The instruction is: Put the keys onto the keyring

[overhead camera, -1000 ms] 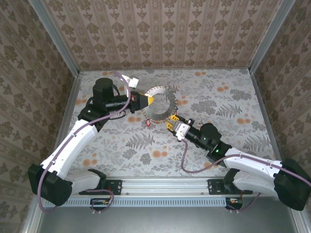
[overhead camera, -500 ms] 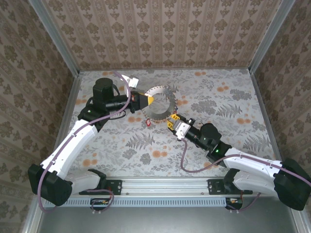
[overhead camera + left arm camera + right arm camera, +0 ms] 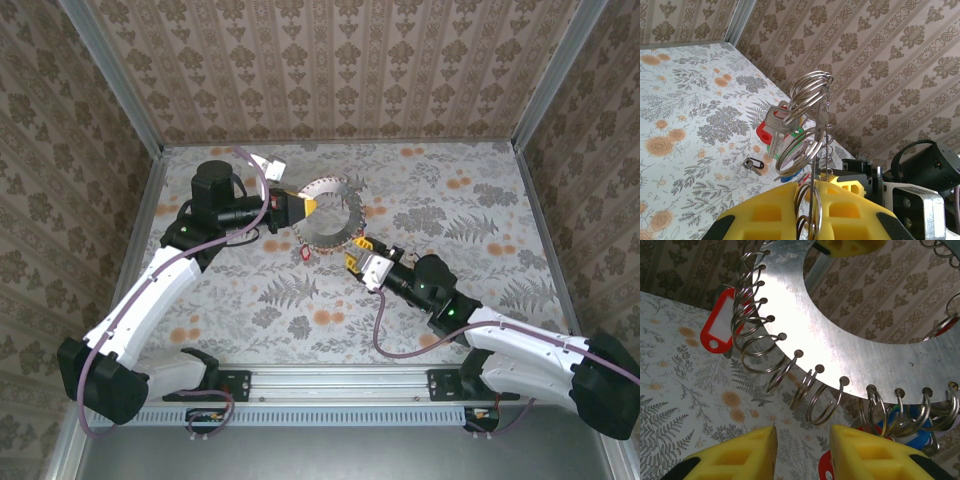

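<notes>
Widened since before, right gripper is held open at keyring's 5 o'clock; left gripper is clamped on its 9 o'clock edge.

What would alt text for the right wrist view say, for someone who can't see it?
A flat metal keyring spans the top, its edge holes threaded with small wire rings, a red tag dangling at left. At the bottom, the right gripper has its yellow fingers apart with nothing between them, above a floral table.
</notes>
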